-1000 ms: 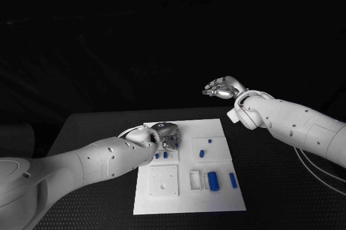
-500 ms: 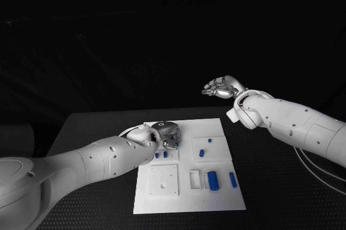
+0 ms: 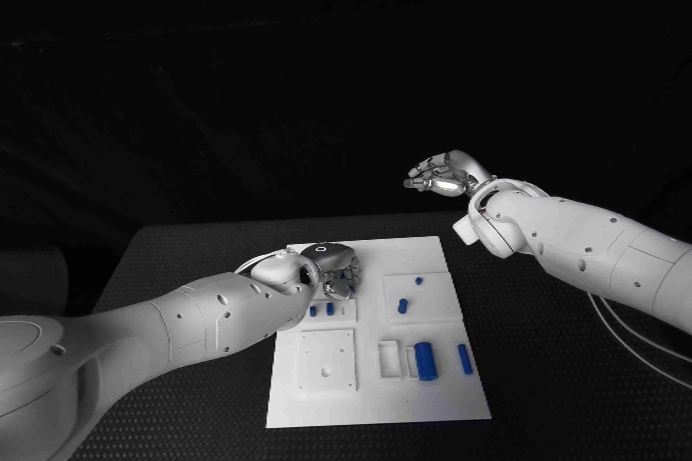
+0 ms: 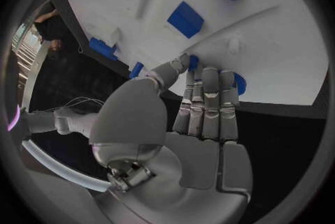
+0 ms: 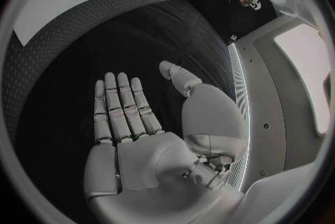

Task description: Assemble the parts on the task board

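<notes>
Meanwhile, the left robot hand (image 3: pixel 329 266) rested fingers-down on the far left part of the task board (image 3: pixel 433 396), its fingertips (image 4: pixel 209 76) touching blue parts (image 4: pixel 186 19); whether it gripped one I cannot tell. The right robot hand (image 3: pixel 444 175) hung empty, fingers apart, above the bench's (image 3: pixel 188 261) far edge.

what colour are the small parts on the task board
Blue parts on the white task board; the left wrist view shows it best.

On the one white task board (image 3: pixel 433 401) lay eight blue parts: two small ones (image 3: pixel 322 309) side by side just beside the left hand (image 3: pixel 329 263), two at its fingertips, two more (image 3: pixel 411 293) in the far right recess, and two longer ones (image 3: pixel 427 362) on the near right part of the board.
</notes>
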